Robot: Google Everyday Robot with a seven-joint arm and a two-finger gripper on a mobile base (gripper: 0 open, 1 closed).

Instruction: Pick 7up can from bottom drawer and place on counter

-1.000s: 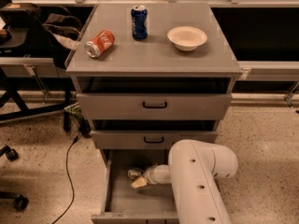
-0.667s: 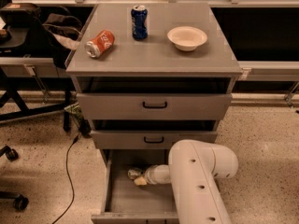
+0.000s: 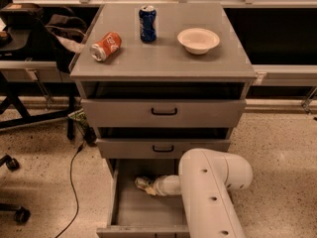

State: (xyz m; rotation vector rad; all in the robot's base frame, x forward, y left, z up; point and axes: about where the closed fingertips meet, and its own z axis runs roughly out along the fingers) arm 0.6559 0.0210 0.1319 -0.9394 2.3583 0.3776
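The bottom drawer (image 3: 130, 209) is pulled open, showing a plain grey floor. My white arm reaches into it from the right. My gripper (image 3: 150, 188) is at the back left of the drawer, right at a small pale can, the 7up can (image 3: 141, 182), which lies partly hidden by the gripper. The counter (image 3: 163, 53) is the grey cabinet top above.
On the counter lie an orange can (image 3: 106, 46) on its side, an upright dark blue can (image 3: 147, 23) and a white bowl (image 3: 198, 39). The two upper drawers (image 3: 163, 112) stand slightly open. A black cable (image 3: 71, 182) and chair wheels are on the floor at left.
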